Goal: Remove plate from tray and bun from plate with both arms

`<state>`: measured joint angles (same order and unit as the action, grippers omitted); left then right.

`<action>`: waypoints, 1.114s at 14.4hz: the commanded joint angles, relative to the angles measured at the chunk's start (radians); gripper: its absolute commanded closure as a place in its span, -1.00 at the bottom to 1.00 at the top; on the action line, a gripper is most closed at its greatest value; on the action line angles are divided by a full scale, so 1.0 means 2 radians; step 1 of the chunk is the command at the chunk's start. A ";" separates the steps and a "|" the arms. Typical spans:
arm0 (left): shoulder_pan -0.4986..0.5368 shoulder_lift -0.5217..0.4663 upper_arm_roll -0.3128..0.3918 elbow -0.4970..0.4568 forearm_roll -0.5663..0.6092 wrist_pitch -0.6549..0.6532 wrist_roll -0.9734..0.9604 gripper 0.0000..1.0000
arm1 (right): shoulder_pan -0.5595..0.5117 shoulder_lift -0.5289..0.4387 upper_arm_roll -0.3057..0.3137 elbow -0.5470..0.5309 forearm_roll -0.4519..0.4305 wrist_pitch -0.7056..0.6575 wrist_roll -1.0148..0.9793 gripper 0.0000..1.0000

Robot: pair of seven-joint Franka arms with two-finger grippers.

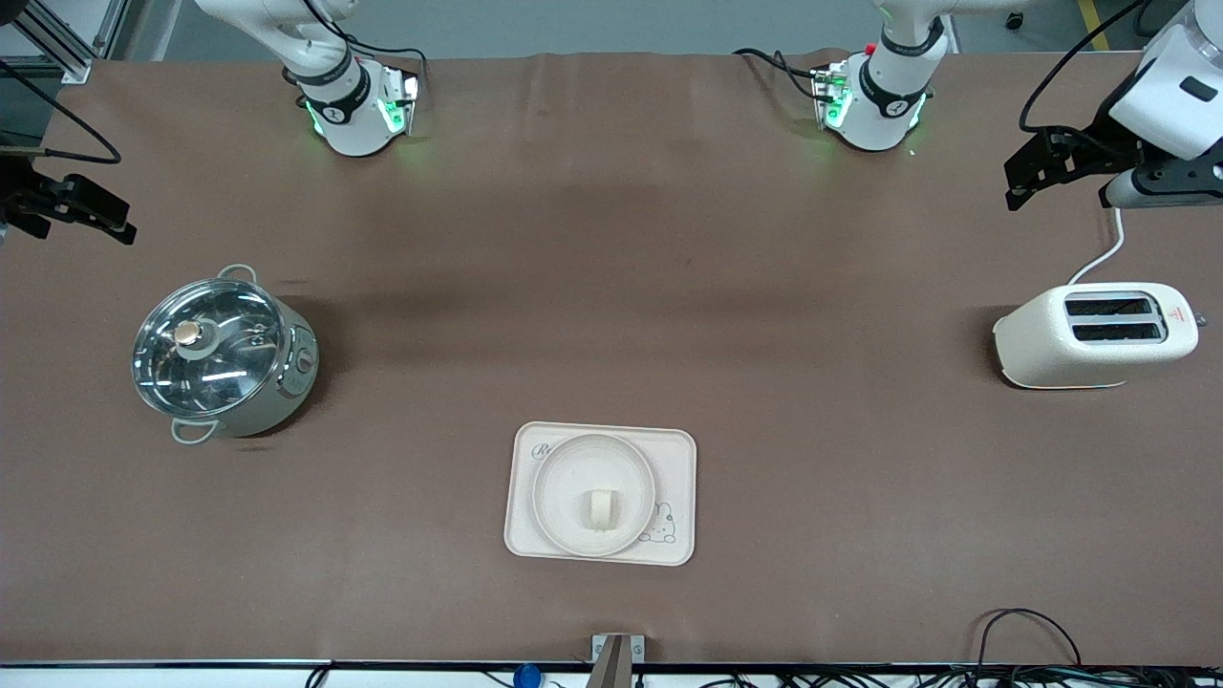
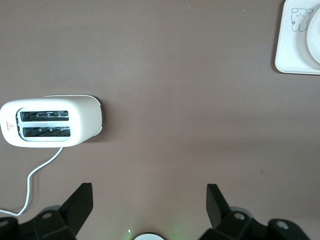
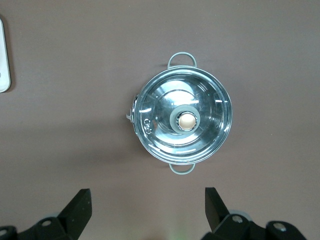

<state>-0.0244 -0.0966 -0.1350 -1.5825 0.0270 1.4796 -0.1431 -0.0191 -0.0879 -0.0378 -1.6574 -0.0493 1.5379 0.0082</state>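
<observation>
The round cream plate (image 1: 571,468) lies on the rectangular cream tray (image 1: 674,459) with the rabbit drawing, near the front camera at the table's middle. The small pale bun (image 1: 601,508) sits on the plate. My left gripper (image 1: 1027,177) is open and empty, up in the air at the left arm's end of the table, above the toaster; its wrist view shows its spread fingers (image 2: 149,192) and a sliver of the plate (image 2: 316,35). My right gripper (image 1: 86,205) is open and empty, up at the right arm's end; it also shows in its wrist view (image 3: 148,197).
A white toaster (image 1: 1099,334) with its cord stands at the left arm's end and shows in the left wrist view (image 2: 50,122). A steel pot with a glass lid (image 1: 225,354) stands at the right arm's end and shows in the right wrist view (image 3: 182,120). Cables lie along the front edge.
</observation>
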 commanded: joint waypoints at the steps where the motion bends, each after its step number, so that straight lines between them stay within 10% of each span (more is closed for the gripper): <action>1: 0.002 0.006 -0.005 0.013 0.010 -0.007 0.006 -1.00 | 0.000 -0.002 0.000 0.003 -0.001 -0.004 -0.005 -1.00; 16: 0.001 0.038 -0.005 0.033 0.010 -0.006 0.002 -1.00 | -0.002 -0.004 -0.001 0.023 0.022 -0.010 -0.006 -1.00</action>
<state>-0.0262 -0.0216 -0.1365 -1.5382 0.0270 1.4802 -0.1432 -0.0191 -0.0879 -0.0387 -1.6366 -0.0228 1.5383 0.0082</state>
